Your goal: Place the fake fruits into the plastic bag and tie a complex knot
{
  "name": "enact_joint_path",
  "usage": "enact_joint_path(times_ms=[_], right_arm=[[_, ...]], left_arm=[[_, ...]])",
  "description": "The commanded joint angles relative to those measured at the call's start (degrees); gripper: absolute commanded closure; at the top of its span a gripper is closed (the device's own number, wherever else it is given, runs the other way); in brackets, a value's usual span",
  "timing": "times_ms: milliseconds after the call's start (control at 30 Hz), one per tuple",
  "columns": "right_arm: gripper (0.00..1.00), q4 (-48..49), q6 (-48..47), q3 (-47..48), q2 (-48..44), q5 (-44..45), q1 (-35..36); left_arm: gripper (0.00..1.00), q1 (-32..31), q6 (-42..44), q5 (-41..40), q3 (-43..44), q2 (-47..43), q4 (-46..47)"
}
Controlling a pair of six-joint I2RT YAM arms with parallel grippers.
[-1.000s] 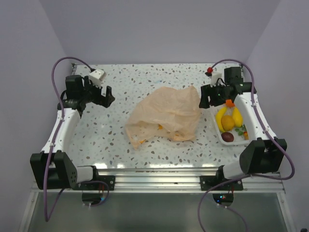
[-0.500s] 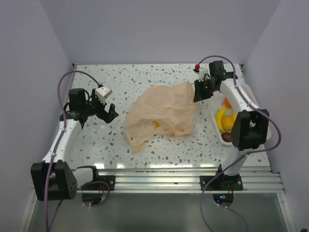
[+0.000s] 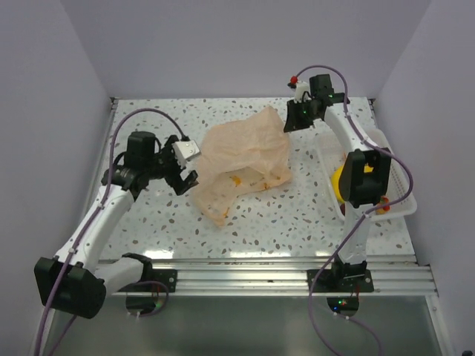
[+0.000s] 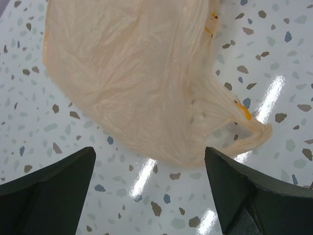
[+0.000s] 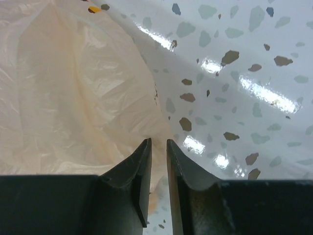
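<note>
Plastic bag: crumpled, mid-surface. Left tool: wide, empty, beside its near edge. Right tool: narrow, letting go of its far edge. Step, I judged: opening the mouth. Next needed a left-side grip.

Fixed camera looks down from behind the arms; both wrist cameras hover close, sharing the crinkly translucent peach-orange plastic bag between 10 and 12 o'clock.

My right gripper shows its two dark fingers almost together, with a fold of the thin, crinkly, translucent peach-orange plastic bag loose behind the slit. The bag spreads to the left; the glossy white speckled table lies to the right.
</note>
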Motion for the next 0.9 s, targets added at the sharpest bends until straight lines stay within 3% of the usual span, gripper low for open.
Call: enact_joint_path(times_ms=[0, 100, 200, 300, 467, 567, 667, 700, 767, 867], right_arm=[[0.76, 1.34, 1.92, 5.08, 2.01, -2.37, -0.01], [0.61, 1.34, 2.1, 5.96, 1.66, -4.03, -0.1], [0.37, 0.55, 1.57, 6.74, 0.0, -4.31, -0.18], [0.24, -2.0, 0.96, 7.19, -2.81, -4.57, -1.58], [0.14, -4.9, 1.57, 1.4, -10.55, -9.66, -6.33], [0.12, -5.6, 0.52, -4.75, -16.0, -12.04, -10.01], [0.08, -8.15, -2.11, -9.94, -20.13, -12.04, -11.61], [0.06, -9.9, -3.08, -12.39, -20.84, -12.04, -11.79], [0.02, -11.66, -5.8, -14.51, -22.85, -12.92, -12.05], [0.01, -17.2, -9.32, -15.49, -23.57, -14.76, -13.54]], left_arm=[[0.0, -8.45, 1.52, -8.98, 4.63, 1.7, 1.7], [0.0, -15.48, 1.96, -15.66, 8.31, 6.53, 2.75], [0.0, -20.94, 1.09, -22.43, 9.73, 11.37, 5.03], [0.0, -23.33, -0.76, -26.39, 11.31, 16.29, 6.54], [0.0, -25.36, -1.38, -32.46, 13.95, 22.0, 7.86], [0.19, -26.24, -1.11, -31.68, 14.48, 23.33, 8.56], [0.59, -26.33, -3.74, -30.71, 17.72, 25.96, 6.21], [0.79, -26.33, -4.88, -29.92, 21.12, 26.75, 4.88], [0.99, -26.15, -11.37, -27.38, 25.88, 29.3, 0.16], [1.0, -23.53, -21.83, -17.72, 36.78, 32.99, -6.62]])
